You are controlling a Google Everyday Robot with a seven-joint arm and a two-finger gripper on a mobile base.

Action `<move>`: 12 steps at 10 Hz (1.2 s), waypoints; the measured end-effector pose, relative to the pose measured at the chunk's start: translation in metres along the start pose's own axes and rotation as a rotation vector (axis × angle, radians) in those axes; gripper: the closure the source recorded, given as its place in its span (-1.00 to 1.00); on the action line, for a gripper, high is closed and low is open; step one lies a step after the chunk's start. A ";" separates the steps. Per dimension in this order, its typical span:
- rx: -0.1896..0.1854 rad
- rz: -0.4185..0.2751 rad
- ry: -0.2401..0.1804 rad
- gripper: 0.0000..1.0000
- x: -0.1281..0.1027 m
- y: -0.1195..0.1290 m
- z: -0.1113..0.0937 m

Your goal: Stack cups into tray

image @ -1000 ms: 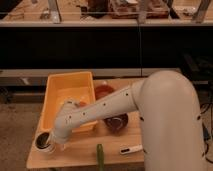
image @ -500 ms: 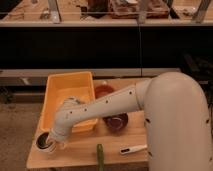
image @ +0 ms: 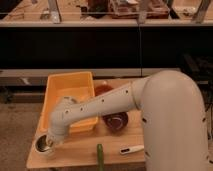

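The yellow-orange tray (image: 65, 85) stands at the back left of the wooden table. The shiny grey metal cup (image: 42, 145) with a dark inside stands at the table's front left corner, just in front of the tray. My white arm reaches from the right, across the tray's front edge, down to that corner. My gripper (image: 50, 142) is at the metal cup's right rim, right at or over it. The pale green-whitish cup is not in sight; the arm covers part of the tray's inside.
A red-orange bowl (image: 103, 90) sits right of the tray. A dark purple bowl (image: 116, 122) sits in front of it. A green stick-like object (image: 100, 153) and a white utensil (image: 131, 149) lie near the table's front edge (image: 75, 166).
The arm's elbow is in about the same place. The gripper has stayed at the metal cup in the front left corner.
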 end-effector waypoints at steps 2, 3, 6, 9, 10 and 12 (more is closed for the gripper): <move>-0.023 -0.018 0.013 0.65 0.001 0.004 0.014; -0.028 -0.028 0.014 0.65 0.001 0.004 0.019; -0.030 -0.034 0.019 0.65 0.002 0.004 0.017; 0.003 -0.073 0.024 0.65 -0.001 -0.009 -0.006; 0.039 -0.081 0.023 0.65 -0.003 -0.013 -0.018; 0.097 -0.086 0.018 0.65 -0.004 -0.014 -0.035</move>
